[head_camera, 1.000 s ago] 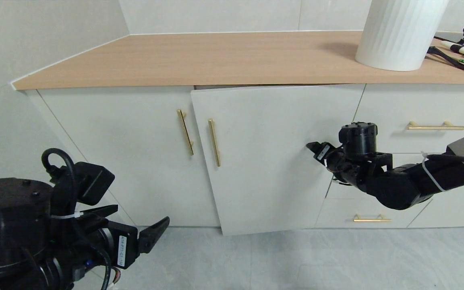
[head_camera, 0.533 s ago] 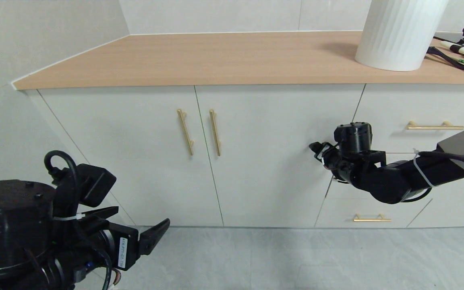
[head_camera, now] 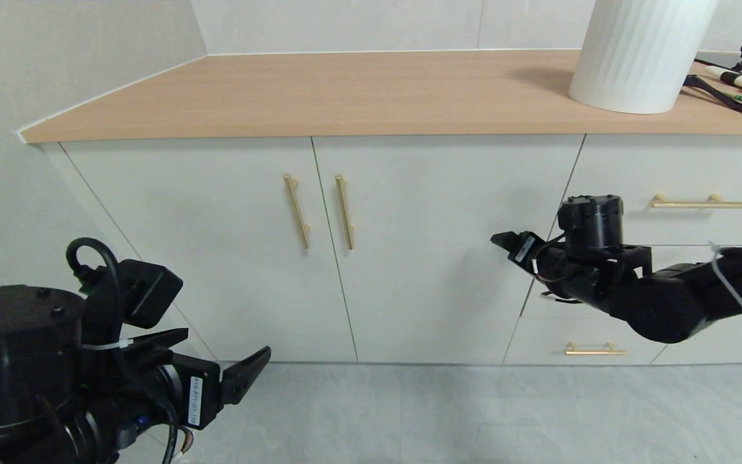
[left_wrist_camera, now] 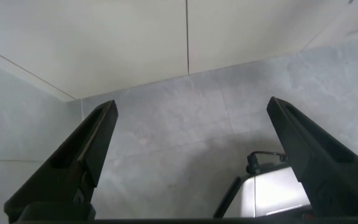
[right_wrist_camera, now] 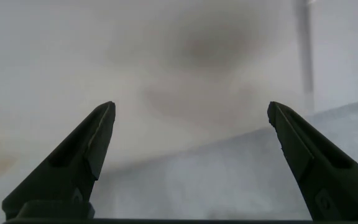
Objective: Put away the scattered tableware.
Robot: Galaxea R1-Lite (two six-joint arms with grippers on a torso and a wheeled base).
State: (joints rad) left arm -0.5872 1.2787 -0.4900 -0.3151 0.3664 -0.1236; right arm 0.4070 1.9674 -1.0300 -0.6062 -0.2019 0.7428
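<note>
Head view, tableware (head_camera: 741,87) on countertop's (head_camera: 319,90) far right beside white container (head_camera: 635,58), well apart from right gripper (head_camera: 506,242), splayed near shut cabinet door (head_camera: 435,270), left gripper (head_camera: 226,343) splayed low over floor (head_camera: 474,412), left wrist view, left gripper parted above floor, right wrist view, right gripper parted facing cabinet door

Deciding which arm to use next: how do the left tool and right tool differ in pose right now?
Height: the left tool sits low, just above the floor in front of the left cabinet door. The right tool is raised to mid-door height.
Facing: the left tool looks at floor tiles and the cabinet base. The right tool points at the right cabinet door, close to its right edge; whether it touches is unclear.
Shared: both are open and empty.
</note>
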